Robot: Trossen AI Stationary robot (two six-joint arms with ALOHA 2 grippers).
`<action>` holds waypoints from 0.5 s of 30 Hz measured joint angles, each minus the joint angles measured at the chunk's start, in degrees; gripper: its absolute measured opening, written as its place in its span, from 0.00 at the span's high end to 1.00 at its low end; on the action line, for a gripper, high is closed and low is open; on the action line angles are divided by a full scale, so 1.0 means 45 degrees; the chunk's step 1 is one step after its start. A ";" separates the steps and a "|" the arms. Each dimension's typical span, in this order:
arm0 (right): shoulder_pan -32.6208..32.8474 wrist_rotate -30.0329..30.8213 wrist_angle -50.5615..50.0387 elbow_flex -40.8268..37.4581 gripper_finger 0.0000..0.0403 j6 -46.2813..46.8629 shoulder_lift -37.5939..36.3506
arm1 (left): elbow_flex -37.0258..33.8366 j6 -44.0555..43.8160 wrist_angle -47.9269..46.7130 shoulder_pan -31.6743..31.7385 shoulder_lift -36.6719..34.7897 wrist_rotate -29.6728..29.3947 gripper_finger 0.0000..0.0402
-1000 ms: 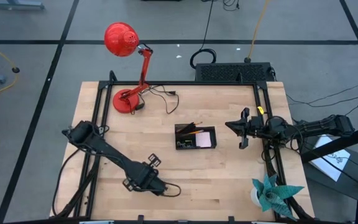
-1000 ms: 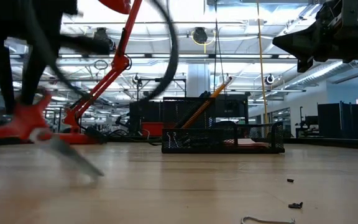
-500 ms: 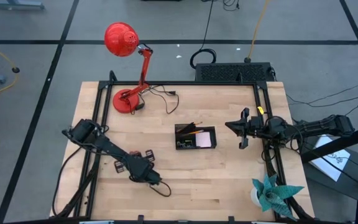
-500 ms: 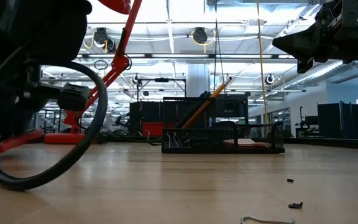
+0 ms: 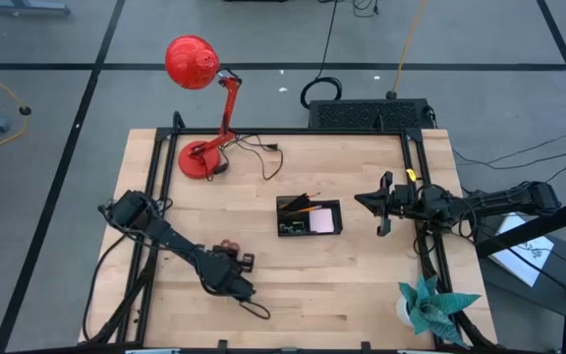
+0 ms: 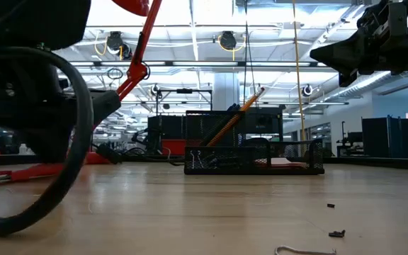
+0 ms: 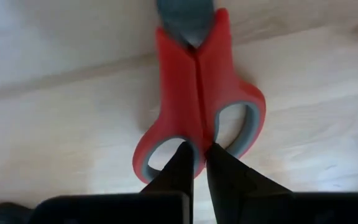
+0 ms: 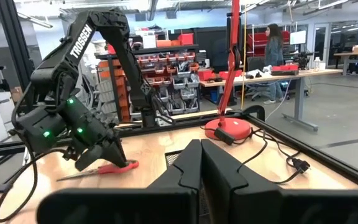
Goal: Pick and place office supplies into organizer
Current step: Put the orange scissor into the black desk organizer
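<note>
My left gripper (image 5: 226, 252) is over the near left part of the table, shut on the red-handled scissors (image 7: 197, 93). In the right wrist view the scissors (image 8: 104, 168) lie nearly level, low over the wood. My right gripper (image 5: 381, 202) hovers shut, holding nothing, to the right of the organizer (image 5: 309, 216). This small black tray stands near the table's middle, with orange pencils (image 6: 236, 117) leaning in it and a pale pink pad (image 5: 324, 220). Tiny black clips (image 6: 337, 233) lie on the wood near the low camera. My left gripper pinches the scissors where the two red handle loops (image 7: 199, 140) meet, with one fingertip (image 7: 180, 155) in each loop. It comes slanting down from above, the fingers along the scissors and the blades (image 8: 67, 177) pointing away from it. Whether the blades touch the table I cannot tell.
A red desk lamp (image 5: 204, 118) stands at the far left, its cord (image 5: 258, 152) trailing across the wood. A teal paper plant (image 5: 430, 305) sits at the near right corner. A larger black box (image 5: 367, 113) lies beyond the far edge. A person (image 8: 272, 50) stands far off.
My left gripper has carried the scissors from close to the near edge a little toward the far side, and has turned as it went. The scissors, earlier tilted with the blades slanting down, now lie nearly level.
</note>
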 joint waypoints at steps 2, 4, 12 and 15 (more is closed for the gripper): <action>-0.0005 0.0000 0.0000 0.0000 0.99 0.0077 0.0018 | 0.0000 0.0865 0.0357 -0.0094 0.0005 -0.0412 0.93; -0.0001 0.0000 0.0000 0.0000 0.99 0.0082 0.0018 | 0.0000 0.1010 0.0699 -0.0128 0.0010 -0.0606 0.91; -0.0002 0.0000 0.0000 0.0000 0.99 0.0083 0.0018 | 0.0010 0.0028 0.1129 -0.0287 0.0010 -0.0649 0.79; -0.0003 0.0004 0.0000 0.0000 0.99 0.0083 0.0018 | 0.0034 -0.0246 0.1169 -0.0395 0.0010 -0.0637 0.73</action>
